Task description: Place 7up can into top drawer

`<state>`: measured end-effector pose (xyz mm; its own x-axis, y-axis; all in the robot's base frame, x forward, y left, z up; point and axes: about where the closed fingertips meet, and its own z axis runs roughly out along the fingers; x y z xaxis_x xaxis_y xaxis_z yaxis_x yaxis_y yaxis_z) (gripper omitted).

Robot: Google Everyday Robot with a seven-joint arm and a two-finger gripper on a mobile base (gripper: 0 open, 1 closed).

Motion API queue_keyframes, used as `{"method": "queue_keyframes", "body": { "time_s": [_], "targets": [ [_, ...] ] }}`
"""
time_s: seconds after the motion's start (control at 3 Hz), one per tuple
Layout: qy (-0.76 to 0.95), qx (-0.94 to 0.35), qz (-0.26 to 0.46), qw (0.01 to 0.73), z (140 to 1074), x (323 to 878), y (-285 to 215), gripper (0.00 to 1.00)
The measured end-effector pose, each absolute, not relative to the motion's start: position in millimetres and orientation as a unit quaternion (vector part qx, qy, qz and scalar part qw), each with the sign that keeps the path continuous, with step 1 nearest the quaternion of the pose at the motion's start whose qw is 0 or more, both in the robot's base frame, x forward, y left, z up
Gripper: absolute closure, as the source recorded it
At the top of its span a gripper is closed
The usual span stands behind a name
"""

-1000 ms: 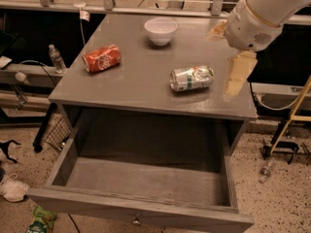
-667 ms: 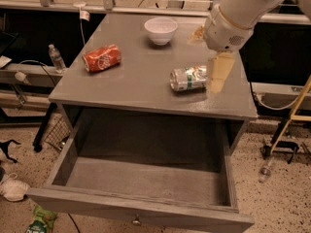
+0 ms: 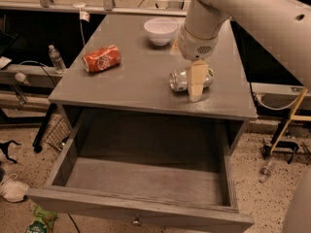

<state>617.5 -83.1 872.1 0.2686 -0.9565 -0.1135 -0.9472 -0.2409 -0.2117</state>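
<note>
camera view: the 7up can (image 3: 180,80) lies on its side on the cabinet top (image 3: 136,84), towards its front right, not yet lifted; the top drawer (image 3: 141,208) below stands pulled open. grasp, lift and drop all look left to do. the arm reaches down from upper right, gripper (image 3: 196,85) right at the can; whether it has clamped cannot be told

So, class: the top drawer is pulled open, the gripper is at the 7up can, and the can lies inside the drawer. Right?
One point is wrong: in the camera view the 7up can lies on its side on the cabinet top, not inside the top drawer. The drawer is open and the gripper is at the can.
</note>
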Motion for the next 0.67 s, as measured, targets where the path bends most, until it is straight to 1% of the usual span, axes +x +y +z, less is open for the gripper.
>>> {"method": "queue_keyframes", "body": {
  "time_s": [0.33, 0.67],
  "targets": [
    [0.615, -0.783, -0.037, 0.088, 854, 634, -91, 0.00],
    [0.629, -0.774, -0.042, 0.063, 838, 647, -108, 0.16]
  ]
}}
